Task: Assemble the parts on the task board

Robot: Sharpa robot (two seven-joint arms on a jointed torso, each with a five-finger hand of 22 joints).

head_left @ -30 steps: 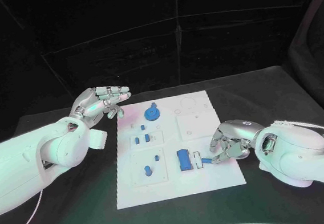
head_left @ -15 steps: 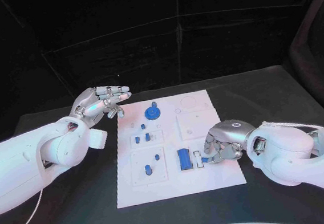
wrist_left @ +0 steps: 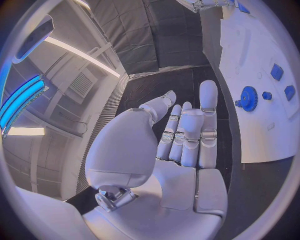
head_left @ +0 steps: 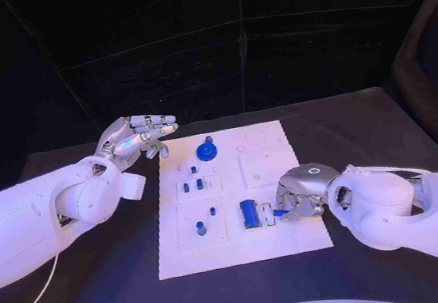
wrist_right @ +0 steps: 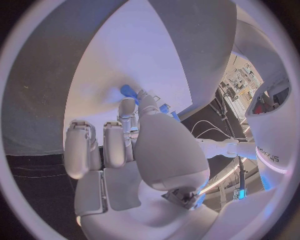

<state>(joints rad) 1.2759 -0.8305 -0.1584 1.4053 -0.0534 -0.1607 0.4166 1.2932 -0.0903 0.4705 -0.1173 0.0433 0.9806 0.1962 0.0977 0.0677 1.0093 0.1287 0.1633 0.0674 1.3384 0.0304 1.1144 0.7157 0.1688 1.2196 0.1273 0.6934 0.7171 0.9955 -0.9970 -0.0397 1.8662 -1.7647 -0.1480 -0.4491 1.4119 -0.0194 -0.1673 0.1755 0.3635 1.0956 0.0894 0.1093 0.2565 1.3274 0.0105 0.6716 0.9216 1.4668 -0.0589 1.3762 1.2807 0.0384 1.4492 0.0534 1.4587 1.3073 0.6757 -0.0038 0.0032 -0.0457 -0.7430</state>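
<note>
Task board (head_left: pixel 289 242) under curled right hand (head_left: pixel 300 199); left hand (head_left: pixel 136 139) raised, fingers (wrist_left: pixel 208 107) apart.

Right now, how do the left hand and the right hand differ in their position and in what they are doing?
The left hand hangs raised beyond the task board's far left corner, while the right hand is low over its near right part. The left hand holds nothing, fingers apart; the right hand pinches a small blue part. Both are silver, on white arms.
</note>
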